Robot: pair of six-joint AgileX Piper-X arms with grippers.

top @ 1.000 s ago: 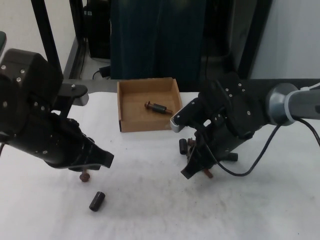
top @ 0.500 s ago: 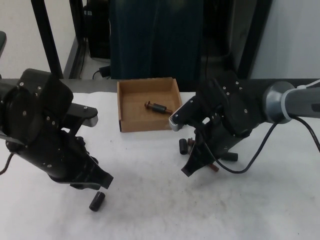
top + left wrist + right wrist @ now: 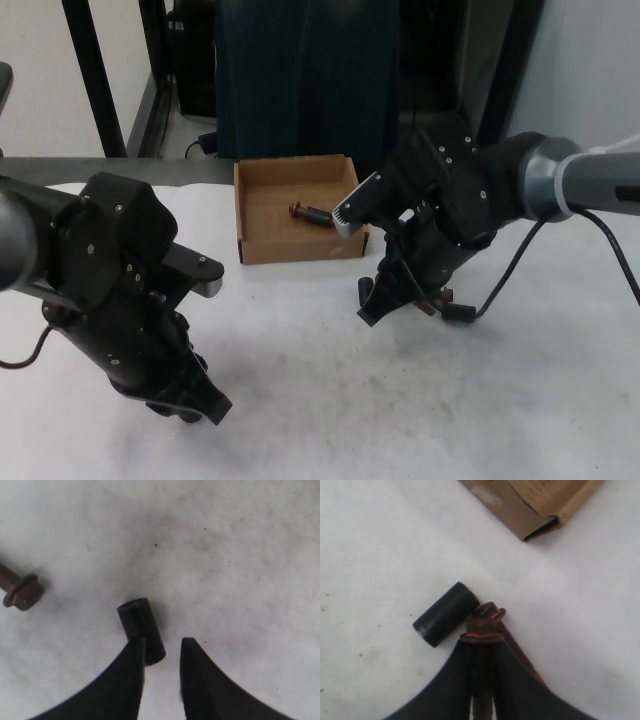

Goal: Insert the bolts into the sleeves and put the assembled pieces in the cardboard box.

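The left gripper has swung nearer over the near-left sleeve, fingers spread, one tip at its end. The right gripper, pinching a bolt, has edged farther toward the cardboard box, beside a second sleeve.

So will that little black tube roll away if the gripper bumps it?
Probably: the sleeve lies on its side on the bench, so a nudge could roll it. It looks stiff and smooth, so it might slip from the left gripper.
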